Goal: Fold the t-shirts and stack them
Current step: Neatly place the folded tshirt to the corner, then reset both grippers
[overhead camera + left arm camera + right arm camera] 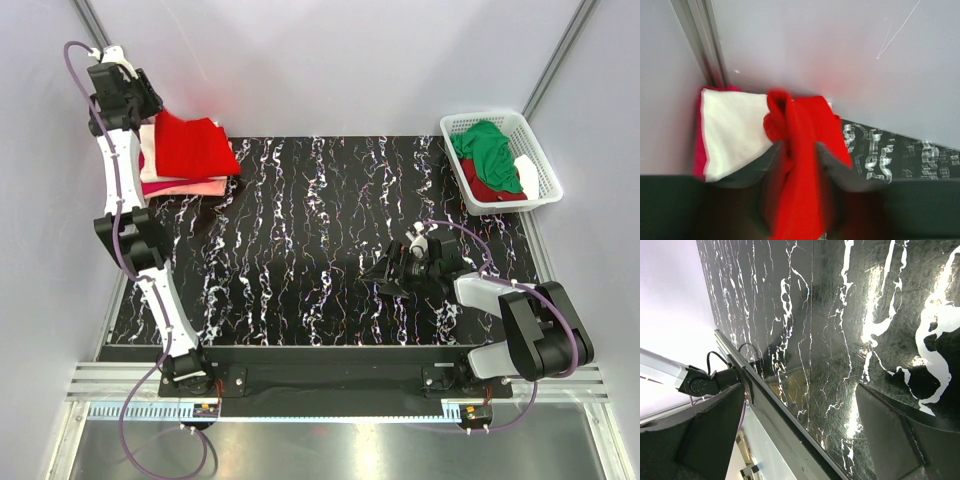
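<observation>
Left gripper (799, 162) is out at the 10 o'clock corner of the table (300, 230), directly over the stack. The red t-shirt (195, 145) lies folded on top, with 1 bunched ridge of it running up between the fingers in the left wrist view. The jaws stand partly apart with red cloth filling the gap. That view is blurred, so I cannot tell if the cloth is pinched or just lying loose there. My read: this is the set-down of the fold. The arm is stretched that far because the pile sits hard against the back wall, which keeps the middle free for folding.

Under the red is a white t-shirt (735, 130). A pink t-shirt (195, 186) edge shows on the pile's 6 o'clock side and a crimson t-shirt (699, 150) edge on its 9 o'clock side.

Right gripper (385, 275) is spread wide with nothing between the fingers, over bare table at 4 o'clock. It looks parked out of the way.

The basket (545, 160) sits at 2 o'clock. A green t-shirt (490, 150) is crumpled on top, with a dark red t-shirt (490, 188) under it and a white cloth (527, 178) at the basket's 4 o'clock end. So at least 2 shirts are not yet folded. The basket is on the right arm's side, so I'd expect that arm to fetch next.
</observation>
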Robot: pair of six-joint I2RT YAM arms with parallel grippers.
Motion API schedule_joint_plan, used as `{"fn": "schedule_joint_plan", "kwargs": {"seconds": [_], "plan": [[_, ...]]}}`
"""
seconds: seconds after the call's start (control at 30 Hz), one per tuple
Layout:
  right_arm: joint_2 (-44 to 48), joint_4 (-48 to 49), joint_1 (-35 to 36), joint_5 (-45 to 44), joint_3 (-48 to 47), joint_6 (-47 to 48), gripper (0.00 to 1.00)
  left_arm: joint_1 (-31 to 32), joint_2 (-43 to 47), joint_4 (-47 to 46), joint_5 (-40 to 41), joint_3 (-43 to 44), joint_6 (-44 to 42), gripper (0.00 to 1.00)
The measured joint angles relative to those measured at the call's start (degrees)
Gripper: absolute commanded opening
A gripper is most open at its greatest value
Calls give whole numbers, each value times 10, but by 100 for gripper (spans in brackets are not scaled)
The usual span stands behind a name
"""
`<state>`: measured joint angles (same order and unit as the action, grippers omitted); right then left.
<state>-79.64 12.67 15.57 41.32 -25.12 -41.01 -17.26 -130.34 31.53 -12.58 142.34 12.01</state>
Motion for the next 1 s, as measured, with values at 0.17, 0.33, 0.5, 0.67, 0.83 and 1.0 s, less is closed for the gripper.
{"fn": "schedule_joint_plan", "kwargs": {"seconds": [0.17, 0.33, 0.5, 0.67, 0.83, 1.0], "plan": [[0, 0, 0, 3, 0, 0, 100, 25, 2, -2, 75, 0, -51, 86], [-1, 1, -2, 3, 0, 0, 100, 51, 3, 2, 177, 0, -76, 93], [-2, 8, -3, 4, 0, -2, 100, 57, 31, 18, 239, -19, -78, 99], [-10, 13, -6, 8, 0, -2, 100, 60, 106, 14, 272, -81, -73, 99], [-10, 16, -7, 14, 1, -3, 99, 106, 233, -2, 299, -223, -56, 99], [-10, 16, -7, 14, 1, -3, 99, 177, 348, -13, 296, -357, -58, 99]]}}
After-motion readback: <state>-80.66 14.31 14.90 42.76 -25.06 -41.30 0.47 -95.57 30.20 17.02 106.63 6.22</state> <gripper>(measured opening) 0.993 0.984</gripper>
